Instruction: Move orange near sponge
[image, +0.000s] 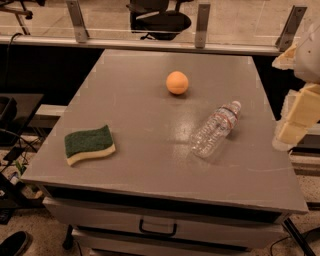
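The orange (177, 82) sits on the grey table (140, 125) toward the far middle. The sponge (89, 144), dark green on top with a pale yellow base, lies near the table's front left. My gripper (296, 117) hangs at the right edge of the view, beyond the table's right side, well right of the orange and far from the sponge. It touches nothing.
A clear plastic bottle (215, 130) lies on its side right of centre, between the gripper and the table's middle. A drawer with a handle (157, 229) is under the table front. A rail with posts (202, 25) runs behind the table, and an office chair (160, 17) stands beyond it.
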